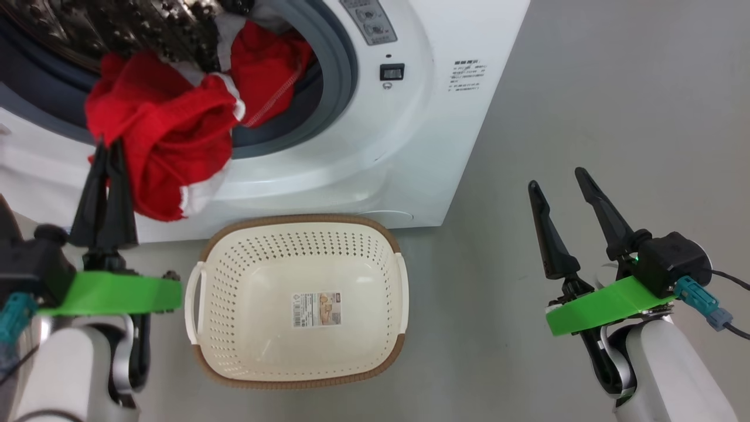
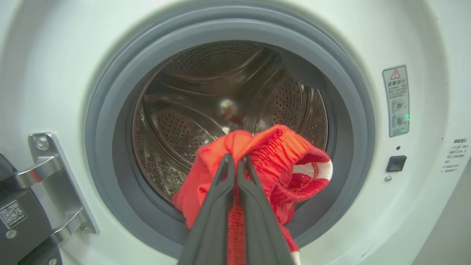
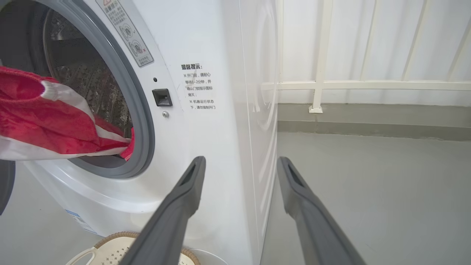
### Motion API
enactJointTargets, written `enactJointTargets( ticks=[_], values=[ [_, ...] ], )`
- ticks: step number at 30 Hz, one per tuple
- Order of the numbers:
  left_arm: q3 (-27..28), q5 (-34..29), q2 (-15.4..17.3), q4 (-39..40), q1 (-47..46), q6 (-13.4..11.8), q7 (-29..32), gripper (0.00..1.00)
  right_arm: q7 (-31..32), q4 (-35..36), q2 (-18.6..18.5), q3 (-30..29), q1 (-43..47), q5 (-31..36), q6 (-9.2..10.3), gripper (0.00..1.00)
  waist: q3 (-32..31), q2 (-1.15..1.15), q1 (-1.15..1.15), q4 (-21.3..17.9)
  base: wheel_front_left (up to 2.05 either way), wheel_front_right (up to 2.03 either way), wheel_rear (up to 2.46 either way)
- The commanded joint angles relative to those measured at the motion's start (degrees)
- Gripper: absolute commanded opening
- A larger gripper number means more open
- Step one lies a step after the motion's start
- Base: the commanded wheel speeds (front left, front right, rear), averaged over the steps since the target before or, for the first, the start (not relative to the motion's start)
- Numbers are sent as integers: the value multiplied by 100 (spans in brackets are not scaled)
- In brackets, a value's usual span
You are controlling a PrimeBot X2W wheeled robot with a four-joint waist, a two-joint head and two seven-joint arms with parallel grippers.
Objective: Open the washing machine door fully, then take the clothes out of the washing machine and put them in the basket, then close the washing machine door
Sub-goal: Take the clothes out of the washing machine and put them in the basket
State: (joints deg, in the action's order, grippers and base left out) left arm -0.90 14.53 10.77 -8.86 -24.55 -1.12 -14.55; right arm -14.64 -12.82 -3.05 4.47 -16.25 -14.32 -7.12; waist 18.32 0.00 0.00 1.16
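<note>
Clothes (image 1: 170,135): red, soft, light, limp; judged best taken at a bunched fold. Left gripper (image 1: 107,146) fingers pinch one of them; right gripper (image 1: 556,179) fingers spread, empty.

Red white-trimmed clothes (image 1: 164,135) bunch at the mouth of the white washing machine (image 1: 410,146), cream basket (image 1: 234,281) just before it.

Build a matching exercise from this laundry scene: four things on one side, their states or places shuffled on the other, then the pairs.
Things
1. left gripper
2. right gripper
3. basket
4. red garment

States or places
A. open, holding nothing
B. on the floor before the washing machine, no garments inside
C. dangling in front of the machine's round opening
D. shut on cloth

Pairs: 1-D, 2-A, 3-B, 4-C
</note>
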Motion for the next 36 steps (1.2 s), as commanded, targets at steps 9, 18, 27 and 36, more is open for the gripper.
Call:
enactJointTargets(
  ticks=[9, 18, 27, 36],
  values=[
    [125, -128, 88, 1066, 596, -178, 55, 0, -36, 92, 17, 99, 125, -99, -36, 100, -187, 0, 0, 3, 0, 0, 0],
    [-29, 47, -87, 1542, 1101, -219, 331, 0, -36, 99, 17, 111, 173, -149, -36, 100, -263, 0, 0, -10, 0, 0, 0],
    [-165, 697, -423, 524, 907, 75, 333, 0, -36, 139, 17, 99, 110, -93, -36, 100, -11, 0, 0, 1, 0, 0, 0],
    [-376, 929, -580, -1449, 170, 435, 109, 0, -36, 196, 17, 89, -44, -41, -36, 100, 410, 0, 0, -52, 0, 0, 0]
  ],
)
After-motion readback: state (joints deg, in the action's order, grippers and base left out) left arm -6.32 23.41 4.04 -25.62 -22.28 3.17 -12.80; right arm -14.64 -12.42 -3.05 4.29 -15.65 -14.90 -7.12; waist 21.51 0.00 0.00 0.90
